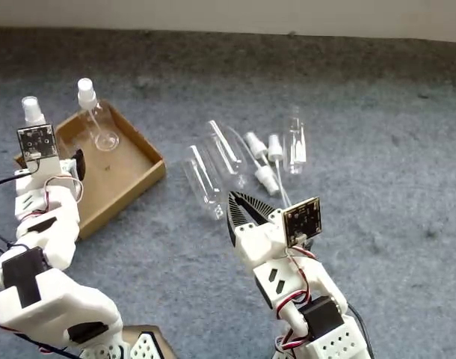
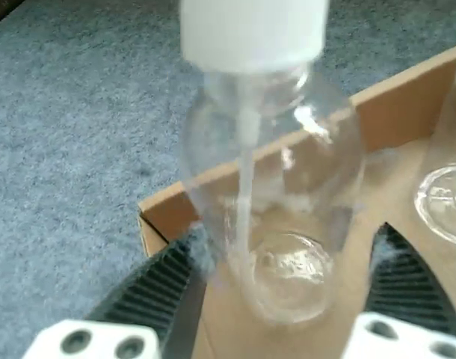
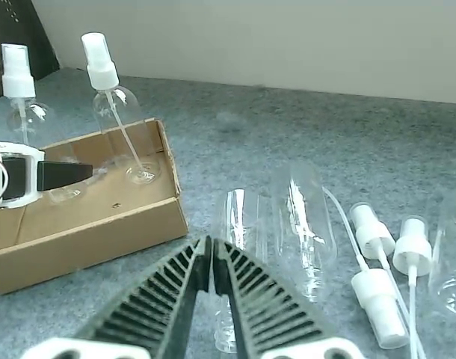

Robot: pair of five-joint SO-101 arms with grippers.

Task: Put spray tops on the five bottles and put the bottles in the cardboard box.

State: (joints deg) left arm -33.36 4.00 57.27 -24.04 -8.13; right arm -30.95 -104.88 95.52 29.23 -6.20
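Over the cardboard box (image 1: 127, 193), our L hand (image 2: 288, 243) has fingers apart round a clear upright bottle (image 2: 276, 172) w/ white spray top (image 2: 250, 30). 2nd capped bottle (image 1: 98, 120) stands inside. R hand (image 3: 211, 250) pinched together by bare bottles (image 1: 205, 183) & loose tops (image 1: 267, 178) on grey carpet (image 1: 377, 112).

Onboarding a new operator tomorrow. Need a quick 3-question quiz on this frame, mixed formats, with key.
1. How many bottles at the cardboard box wear spray tops?
2. True or false: the right claw is holding a spray top.
3. Where do the loose spray tops lie?
A) in the cardboard box
B) on the carpet beside the uncapped bottles
C) in the right claw

Key
1. Two.
2. False: it is shut and empty.
3. B.
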